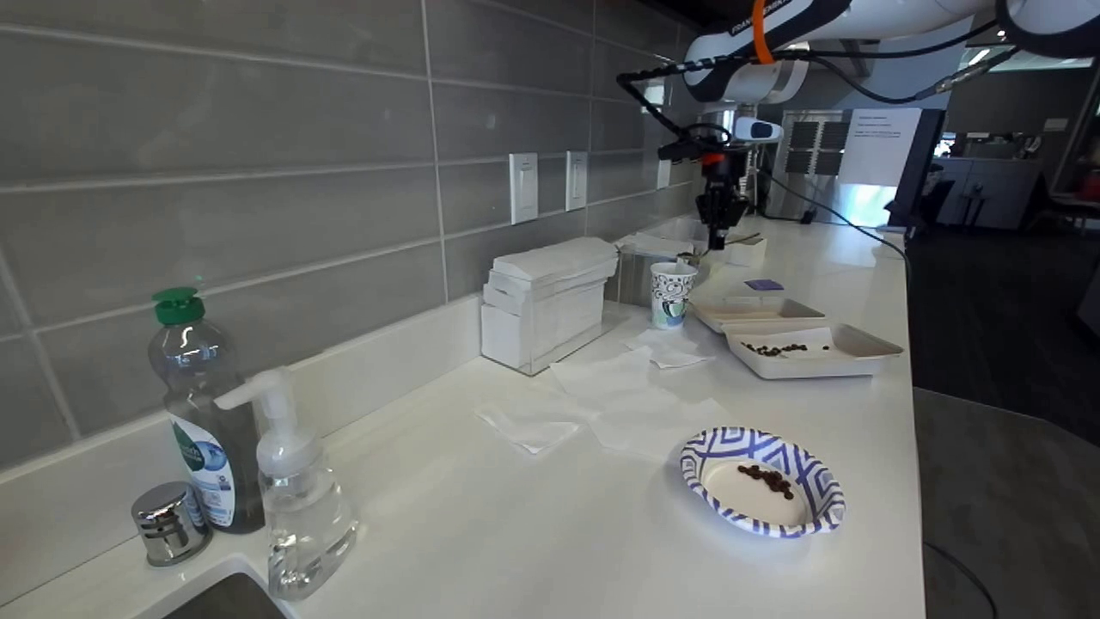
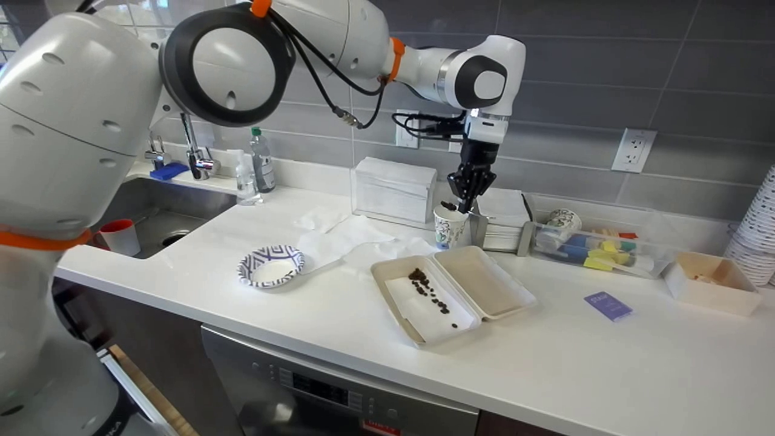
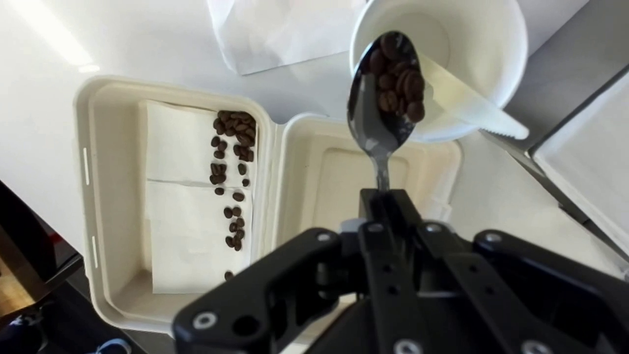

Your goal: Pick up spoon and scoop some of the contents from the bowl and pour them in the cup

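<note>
In the wrist view, the tool point(image 3: 384, 196) is closed on the spoon point(image 3: 376, 133), its beans point(image 3: 400, 83) above the rim of the cup point(image 3: 484, 64). In an exterior view, the cup stands beside the open box point(image 2: 487, 284); in an exterior view, a plate point(image 1: 739, 499) holds beans.

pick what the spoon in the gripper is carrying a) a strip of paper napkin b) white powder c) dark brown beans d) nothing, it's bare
c: in the wrist view, the spoon held in the gripper has a cluster of dark brown beans in its hollow.
</note>
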{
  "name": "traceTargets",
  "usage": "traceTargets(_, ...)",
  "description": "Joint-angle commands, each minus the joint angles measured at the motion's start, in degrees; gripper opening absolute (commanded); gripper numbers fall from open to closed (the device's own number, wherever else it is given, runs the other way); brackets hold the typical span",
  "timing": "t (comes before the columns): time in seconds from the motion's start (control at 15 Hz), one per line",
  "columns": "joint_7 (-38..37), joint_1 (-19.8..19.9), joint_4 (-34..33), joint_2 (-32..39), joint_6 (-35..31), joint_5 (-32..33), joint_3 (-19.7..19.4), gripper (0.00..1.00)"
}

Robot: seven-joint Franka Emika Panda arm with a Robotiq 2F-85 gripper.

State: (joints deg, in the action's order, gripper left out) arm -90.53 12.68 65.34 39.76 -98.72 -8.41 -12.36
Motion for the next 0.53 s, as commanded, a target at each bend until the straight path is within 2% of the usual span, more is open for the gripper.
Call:
traceTargets(0.0, -3.0, 0.0, -2.2, 1.0, -1.7, -1.5, 0.3, 0.02)
traceTargets(0.47, -6.5, -1.8, 2.7, -2.6, -8.6, -0.3, -0.3, 0.02)
